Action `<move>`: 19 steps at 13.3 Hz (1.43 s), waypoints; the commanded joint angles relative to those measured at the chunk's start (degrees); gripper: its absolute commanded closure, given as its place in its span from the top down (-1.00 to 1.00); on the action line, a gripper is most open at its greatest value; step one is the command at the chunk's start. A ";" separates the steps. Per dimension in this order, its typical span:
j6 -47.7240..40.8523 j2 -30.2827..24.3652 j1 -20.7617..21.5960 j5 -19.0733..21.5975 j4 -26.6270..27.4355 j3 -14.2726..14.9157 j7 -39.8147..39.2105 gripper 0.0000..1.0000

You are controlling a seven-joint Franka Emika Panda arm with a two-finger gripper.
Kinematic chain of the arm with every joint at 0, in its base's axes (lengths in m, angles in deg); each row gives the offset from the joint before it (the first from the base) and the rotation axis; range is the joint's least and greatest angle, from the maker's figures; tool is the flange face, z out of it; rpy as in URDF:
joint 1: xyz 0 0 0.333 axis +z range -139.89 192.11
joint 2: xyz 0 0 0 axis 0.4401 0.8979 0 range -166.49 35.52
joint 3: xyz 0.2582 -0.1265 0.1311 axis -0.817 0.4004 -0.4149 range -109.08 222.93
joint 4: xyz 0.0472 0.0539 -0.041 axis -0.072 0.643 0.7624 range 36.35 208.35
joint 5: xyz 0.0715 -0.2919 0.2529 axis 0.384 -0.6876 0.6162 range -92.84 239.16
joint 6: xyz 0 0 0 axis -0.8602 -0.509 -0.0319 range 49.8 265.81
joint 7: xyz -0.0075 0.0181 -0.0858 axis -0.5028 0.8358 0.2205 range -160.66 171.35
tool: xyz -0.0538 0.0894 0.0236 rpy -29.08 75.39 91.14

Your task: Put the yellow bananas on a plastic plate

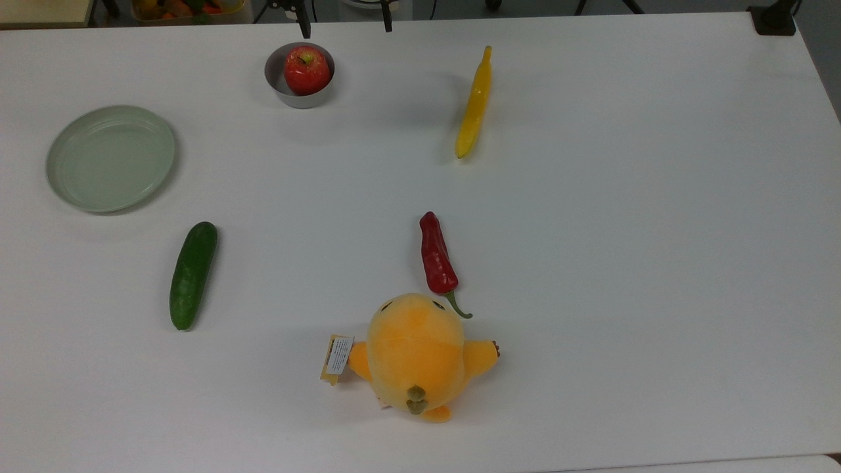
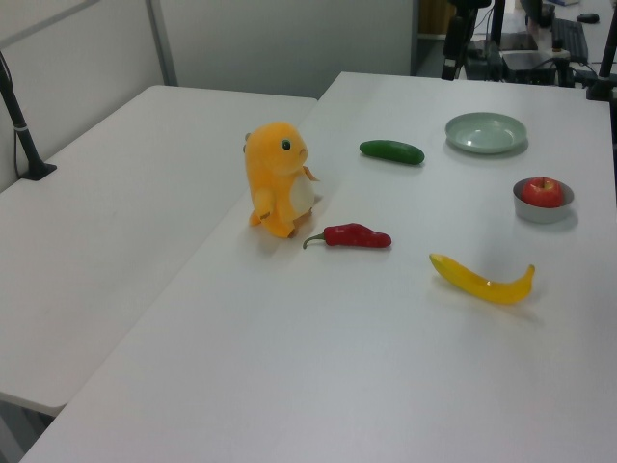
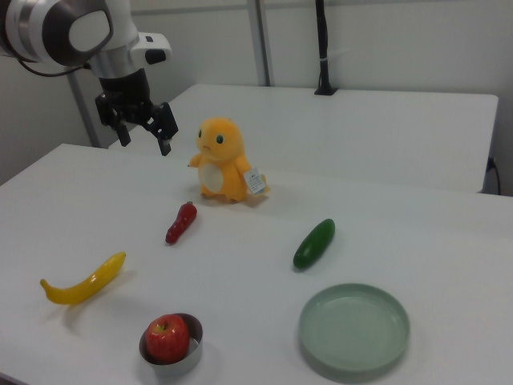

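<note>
Nothing done yet: banana (image 1: 474,105) at two o'clock of empty plate (image 1: 110,158), untouched; pincer (image 3: 144,132) aloft, open, empty-handed.

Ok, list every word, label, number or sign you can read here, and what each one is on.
Nothing can be read.
Small white and yellow paper tag on the orange-yellow plush chick: dark printed lines, too small to read.
No print shows on the other things on the white table.

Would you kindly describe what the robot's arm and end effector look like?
In the right view, the arm has rounded white shells with a dark grey joint ring and a pale round cap. Its end effector is black, with two slim black fingers below a white wrist.
</note>
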 commanded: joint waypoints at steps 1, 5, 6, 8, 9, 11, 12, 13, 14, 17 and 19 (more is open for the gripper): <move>-0.12 0.69 0.13 0.06 -0.35 -0.78 -1.16 1.00; -0.03 0.78 0.04 -0.03 -0.34 -0.79 -1.16 1.00; -0.12 0.78 0.04 -0.03 -0.34 -0.79 -1.16 1.00; -0.29 0.60 0.13 -0.03 -0.26 -0.79 -1.16 1.00; -0.73 0.60 0.22 -0.03 -0.25 -0.79 -0.99 1.00; -4.32 0.69 0.39 -0.12 -0.08 -0.87 -1.25 1.00; -6.60 0.60 0.74 -0.12 0.01 -1.05 -1.34 1.00; -10.54 0.60 2.31 -0.12 -0.08 -1.05 -2.04 1.00; -13.01 0.51 3.02 -0.20 0.01 -1.05 -2.30 1.00; -20.83 0.51 6.80 -0.03 1.23 -1.14 -0.12 1.00; -22.97 0.51 9.43 0.32 4.04 -1.14 2.87 1.00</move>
